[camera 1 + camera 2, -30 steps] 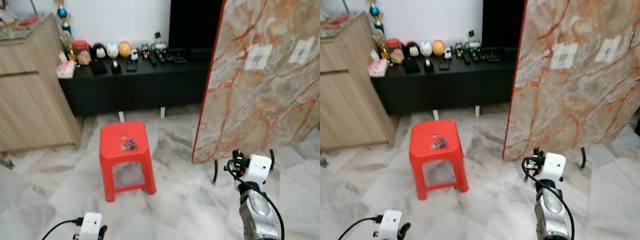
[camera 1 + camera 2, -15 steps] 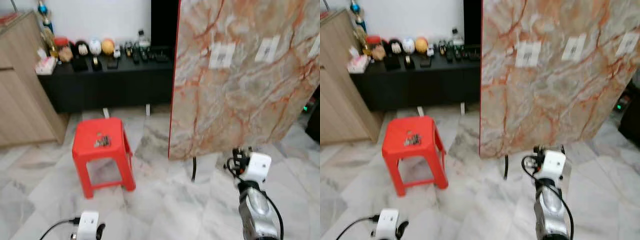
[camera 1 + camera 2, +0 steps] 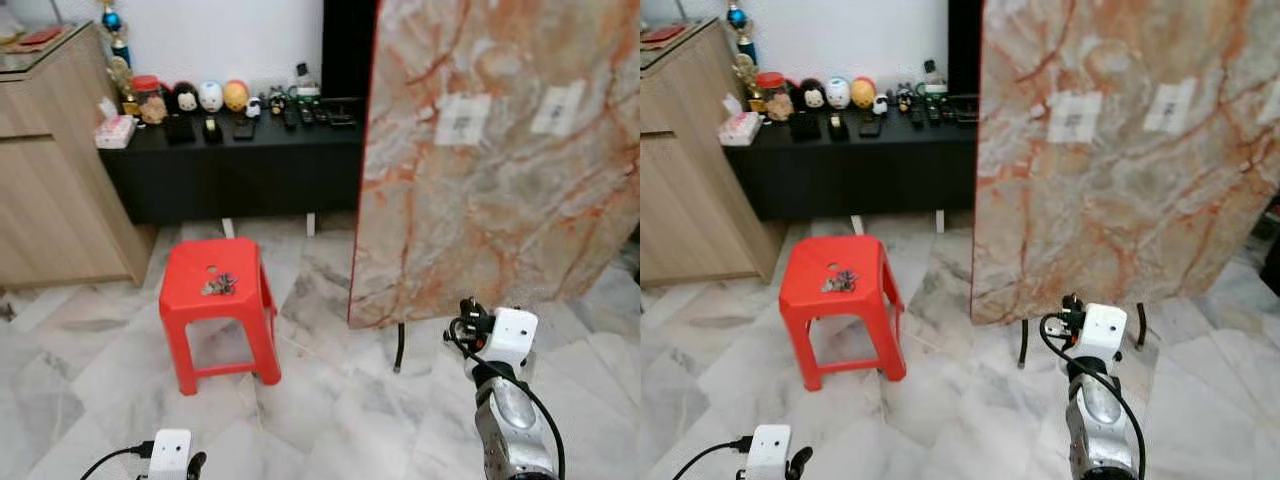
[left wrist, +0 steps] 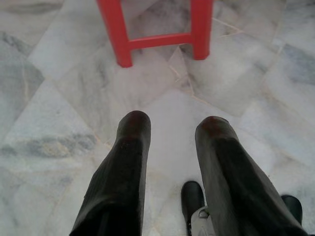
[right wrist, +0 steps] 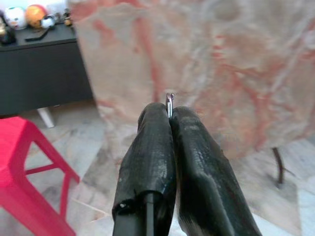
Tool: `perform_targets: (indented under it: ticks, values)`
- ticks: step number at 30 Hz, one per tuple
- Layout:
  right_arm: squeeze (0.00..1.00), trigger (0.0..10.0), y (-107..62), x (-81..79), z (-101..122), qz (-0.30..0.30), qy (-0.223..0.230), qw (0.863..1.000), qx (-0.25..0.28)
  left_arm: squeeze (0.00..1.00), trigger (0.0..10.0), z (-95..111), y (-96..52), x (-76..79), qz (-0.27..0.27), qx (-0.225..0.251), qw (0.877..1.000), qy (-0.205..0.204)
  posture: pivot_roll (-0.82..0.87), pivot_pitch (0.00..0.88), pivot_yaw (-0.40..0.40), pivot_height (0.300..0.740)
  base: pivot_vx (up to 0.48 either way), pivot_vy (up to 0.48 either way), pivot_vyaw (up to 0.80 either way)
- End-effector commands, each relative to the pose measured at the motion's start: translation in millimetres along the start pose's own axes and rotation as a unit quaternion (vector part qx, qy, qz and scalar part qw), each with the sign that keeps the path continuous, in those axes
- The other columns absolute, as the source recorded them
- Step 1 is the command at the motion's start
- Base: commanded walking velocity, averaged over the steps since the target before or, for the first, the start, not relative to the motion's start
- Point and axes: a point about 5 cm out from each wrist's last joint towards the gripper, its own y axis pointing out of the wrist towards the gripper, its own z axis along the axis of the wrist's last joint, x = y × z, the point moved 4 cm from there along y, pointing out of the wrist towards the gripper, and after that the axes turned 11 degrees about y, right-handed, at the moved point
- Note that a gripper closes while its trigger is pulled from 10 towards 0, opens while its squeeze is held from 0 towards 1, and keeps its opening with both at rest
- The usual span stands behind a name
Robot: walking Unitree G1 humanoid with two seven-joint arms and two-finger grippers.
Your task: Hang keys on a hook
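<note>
A bunch of keys [image 3: 218, 286] lies on top of a red plastic stool [image 3: 190, 262]. To its right stands a tall marble-patterned board [image 3: 500, 200] carrying three white plates [image 3: 462, 118]; the hooks on them are too small to make out. My right gripper [image 5: 170, 110] is raised in front of the board's lower edge, shut on a thin metal key ring [image 5: 169, 100] that pokes out between the fingertips. My left gripper [image 4: 173, 123] hangs low over the floor, open, with nothing between its fingers, and the stool's legs [image 4: 123, 44] are just ahead of it.
A black low cabinet [image 3: 240, 160] with figurines and remotes runs along the back wall. A wooden cabinet [image 3: 50, 180] stands at the left. The board rests on thin black legs [image 3: 399, 348]. Marble floor [image 3: 330, 400] lies open between stool and board.
The whole picture has swung back to the left, so the camera moved. The stool and board have not moved, and both arms have moved along with the camera.
</note>
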Motion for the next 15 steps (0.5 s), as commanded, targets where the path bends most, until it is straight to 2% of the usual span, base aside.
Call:
perform_targets:
  ticks: [1, 15]
  values:
    - [0.0, 10.0, 2.2, -2.5, 2.4, 0.006, -0.002, 1.0, 0.001, 0.0, 10.0, -2.0, -0.8, 2.1, -0.003, -0.003, 1.0, 0.002, -0.04, 0.0, -0.056, 0.74, 0.379, 0.0, 0.0]
    - [0.0, 10.0, 3.4, 0.0, 4.6, 0.003, -0.004, 1.0, 0.002, 0.0, 10.0, 0.1, 0.5, 5.1, -0.007, -0.002, 1.0, -0.002, -0.04, 0.0, -0.064, 0.74, 0.389, 0.0, 0.0]
